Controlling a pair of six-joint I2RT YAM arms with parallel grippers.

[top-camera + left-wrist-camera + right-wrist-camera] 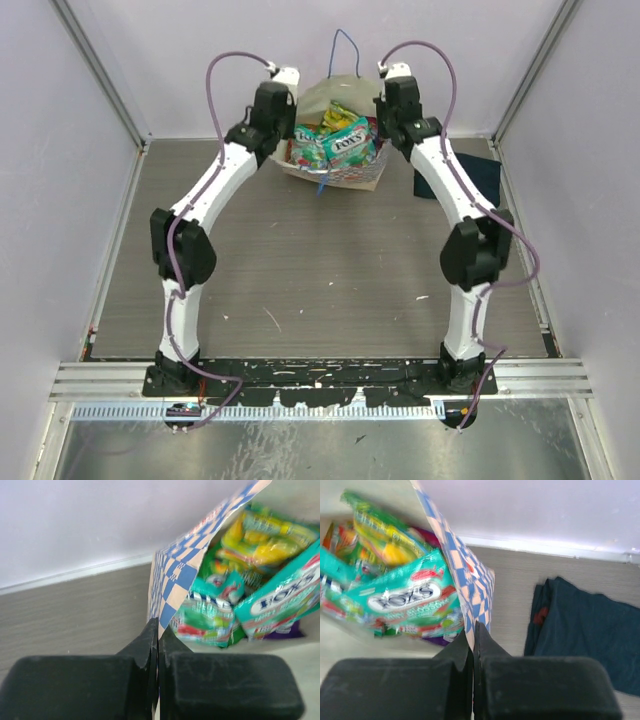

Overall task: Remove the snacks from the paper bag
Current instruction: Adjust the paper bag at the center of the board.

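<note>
Bag (pixel 345 178): at the far middle of the tabletop (pixel 320 270), close to the back wall, between the two claws. Its mouth is spread open toward the top camera.
Bag rim: the blue-and-white checkered band shows in both wrist views (pixel 175 580) (pixel 470 587), running down into each claw.
Cord handles: one thin blue loop (pixel 345 45) stands up against the back wall. A second bit of blue cord hangs over the bag's near side.
Snacks (pixel 340 142): all those in view are inside the bag, heaped in its mouth, none on the tabletop.
Snack colours: teal "Fox's" packets lie on top (pixel 280 600) (pixel 405 597), with yellow-green ones behind them. A purple edge shows underneath.
Left claw (pixel 158 630): fingers pressed together, pinching the bag's left rim. From above it sits at the bag's left edge (pixel 290 140).
Right claw (pixel 472 630): fingers pressed together, pinching the bag's right rim. From above it sits at the bag's right edge (pixel 382 135).
Cloth (pixel 470 175): dark navy, folded flat on the tabletop to the right of the bag, apart from it (pixel 585 630).
</note>
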